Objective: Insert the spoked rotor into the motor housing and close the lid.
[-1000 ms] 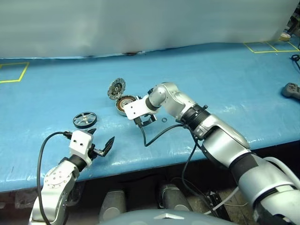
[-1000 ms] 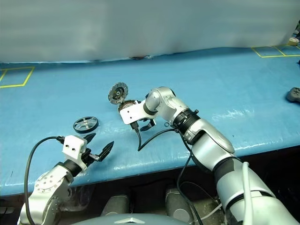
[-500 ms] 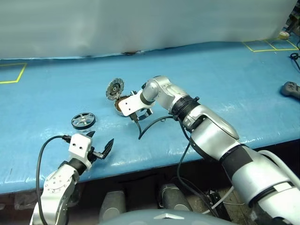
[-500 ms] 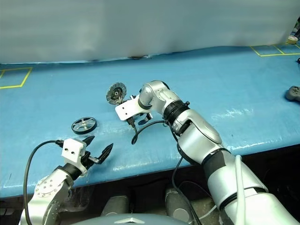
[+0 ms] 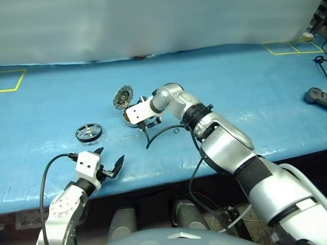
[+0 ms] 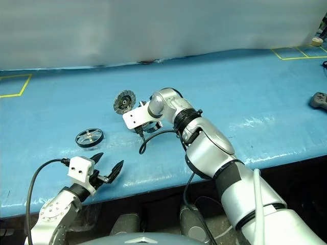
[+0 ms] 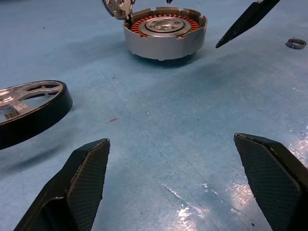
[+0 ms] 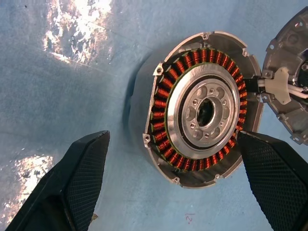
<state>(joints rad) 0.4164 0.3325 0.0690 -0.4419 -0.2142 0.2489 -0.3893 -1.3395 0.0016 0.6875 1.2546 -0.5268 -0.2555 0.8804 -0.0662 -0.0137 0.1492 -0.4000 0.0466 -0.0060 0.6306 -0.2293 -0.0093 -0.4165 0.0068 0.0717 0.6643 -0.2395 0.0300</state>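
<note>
The dark spoked rotor point(image 5: 88, 132) lies flat on the blue table, to the left of the motor housing point(image 8: 199, 108). The housing is round and silver, and its copper windings show. Its lid point(image 5: 122, 97) stands up open on the hinge at the far left rim. My right gripper point(image 8: 173, 137) hangs open just above the housing, pointing down at it, with nothing between its fingers. My left gripper point(image 5: 109, 161) is open and empty near the table's front edge, nearer me than the rotor point(image 7: 29, 103).
A small metal ring point(image 5: 176, 131) lies right of the housing. At the far right sits a black controller point(image 5: 317, 96). Yellow tape squares point(image 5: 288, 48) mark the back corners. The right wrist's black cable point(image 5: 158, 135) loops over the table.
My right gripper has swung a little to the left, over the housing, and tilted more steeply down. The left gripper has stayed put. Both remain open.
</note>
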